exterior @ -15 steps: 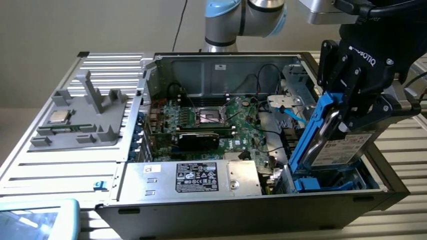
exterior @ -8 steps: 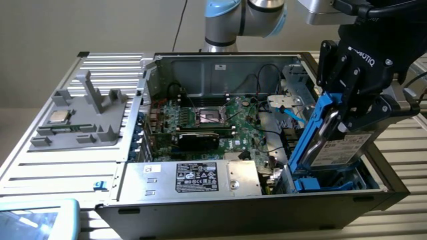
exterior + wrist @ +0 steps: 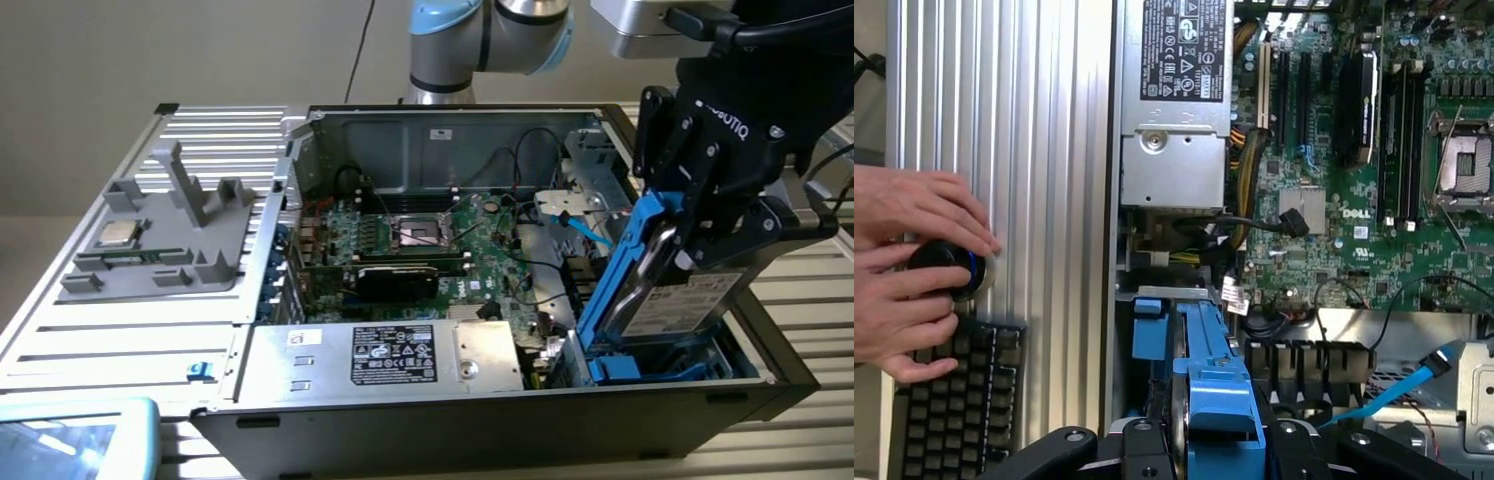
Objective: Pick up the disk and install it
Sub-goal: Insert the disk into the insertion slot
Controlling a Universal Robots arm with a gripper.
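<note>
Gripper point(image 3: 707, 240) clamping disk point(image 3: 681, 300), blue cable point(image 3: 583, 228) just beside, power supply point(image 3: 387, 355) near

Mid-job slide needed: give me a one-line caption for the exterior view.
Robot's end effector clamps the blue-framed disk nearly upright, its lower end inside the open computer case.

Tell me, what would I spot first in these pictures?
The flat silver-grey disk in its bright blue plastic carrier jumps out, gripped nearly upright in the robot's black jaws at the exterior view's right end of the open black computer case. Inside the case lies a green circuit board crossed by cables. In the wrist view, a person's hands rest on a round black knob beside a black keyboard.
</note>
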